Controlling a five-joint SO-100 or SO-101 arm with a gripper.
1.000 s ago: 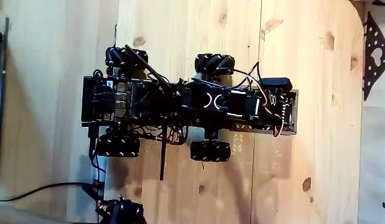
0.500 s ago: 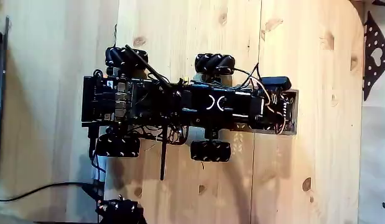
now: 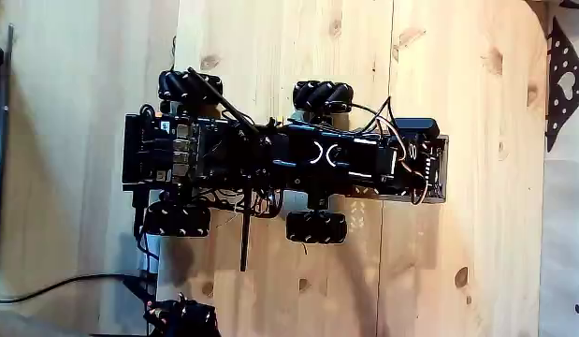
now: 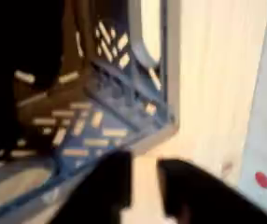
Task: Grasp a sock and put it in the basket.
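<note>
The basket [image 3: 443, 173], a dark grey perforated tray, sits at the right end of the wheeled robot in the fixed view. The black arm [image 3: 326, 154] with white markings lies along the robot body, its front end over the basket. In the wrist view the basket's [image 4: 87, 112] slotted wall and corner lie just ahead of my gripper [image 4: 147, 191]. Its two dark, blurred fingers stand apart, with bare wood showing between them. The sock is hidden; a black mass at the wrist view's upper left is too dark to identify.
The robot's wheels [image 3: 322, 95] rest on a pale pine surface [image 3: 270, 47]. A flat black sheet with a heart cutout [image 3: 560, 84] lies at the right edge. A cable [image 3: 55, 285] and a dark device [image 3: 181, 318] sit at the bottom left.
The arm shifted slightly toward the basket and then settled. The robot base and basket stay where they were.
</note>
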